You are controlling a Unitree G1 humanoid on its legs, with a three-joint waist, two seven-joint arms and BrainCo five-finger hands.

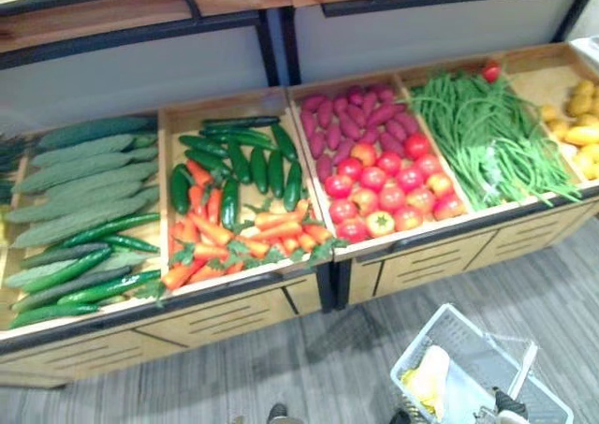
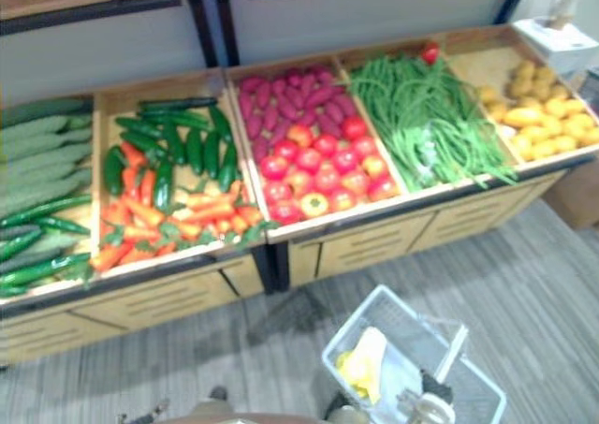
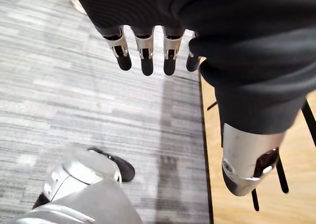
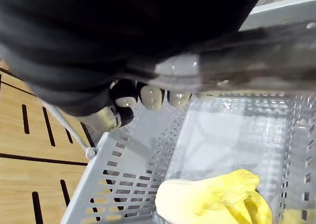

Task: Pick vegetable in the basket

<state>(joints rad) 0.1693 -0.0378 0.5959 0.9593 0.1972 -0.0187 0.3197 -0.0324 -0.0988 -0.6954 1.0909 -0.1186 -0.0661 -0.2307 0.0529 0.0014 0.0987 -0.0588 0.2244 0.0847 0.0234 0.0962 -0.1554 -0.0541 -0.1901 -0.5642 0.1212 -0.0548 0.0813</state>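
One yellow thing is lying in the basket, so the job looks partly done to me. I'd guess it's between picks now.

Nearest to me, the basket hangs low at the robot's right. The right hand has its fingers curled round the handle and carries it over the floor.

The left hand hangs down by the robot's side over the floor. Its fingers are straight and loosely spread, and it's holding nothing. That's the free one, so I'd expect it to do the next grab.

Further back is the stand with all the veg in open bins. From the robot's left there are long pale gourds, then carrots with dark cucumbers behind them. After that come tomatoes with purple ones behind, then beans, then yellow ones at the far right.

The next move probably needs the left hand lifted up and over the front lip of a bin, then closed on one piece. The carrots and tomatoes sit at the front, so they look like the easy reach.

Nothing much blocks the way. The stand is well apart from both hands, though, so the robot may need to get closer. A shelf also hangs over the back of the bins.
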